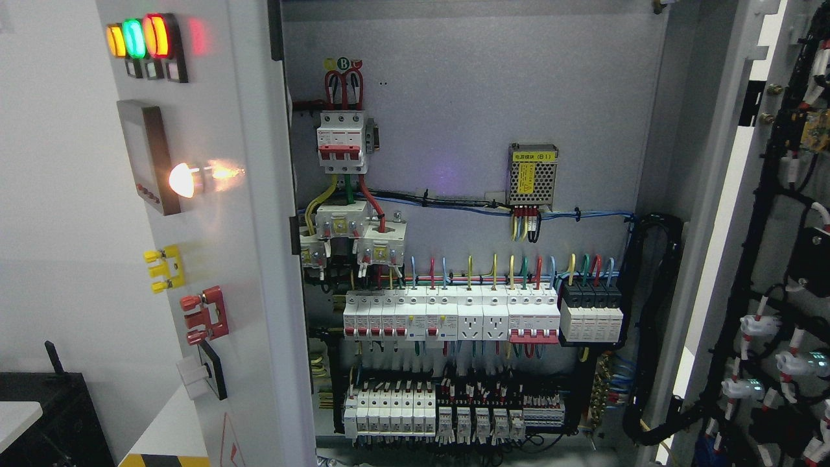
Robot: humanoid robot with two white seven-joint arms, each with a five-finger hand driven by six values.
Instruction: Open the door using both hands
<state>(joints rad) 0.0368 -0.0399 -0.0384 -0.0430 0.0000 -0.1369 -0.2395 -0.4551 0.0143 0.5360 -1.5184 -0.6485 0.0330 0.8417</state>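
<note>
At the far left a black box (45, 415) sits low against the white wall. Next to it the left door (207, 214) of the electrical cabinet stands swung open, its outer face turned toward the camera. On that face, from the top down, are three indicator lamps (137, 39) in amber, green and red, a framed panel meter (146, 155), a glowing white lamp (183, 179), a yellow terminal block (165, 268), a red terminal block (206, 316) and a black latch handle (209, 370).

Past the door's edge the cabinet interior (467, 97) lies exposed: a three-pole main breaker (342, 141) near the top left with red wires looping above it, a perforated metal power supply (533, 174) to its right, a row of white breakers and sockets (454, 314) across the middle, and a lower row of breakers and relays (428, 405). A bundle of black cable (652, 324) curves down the right side.

At the far right the right door (778, 259) is also open, showing its inner side with black wiring harnesses and white connectors (755, 324).

Neither robot hand appears in the view, so their state cannot be told.
</note>
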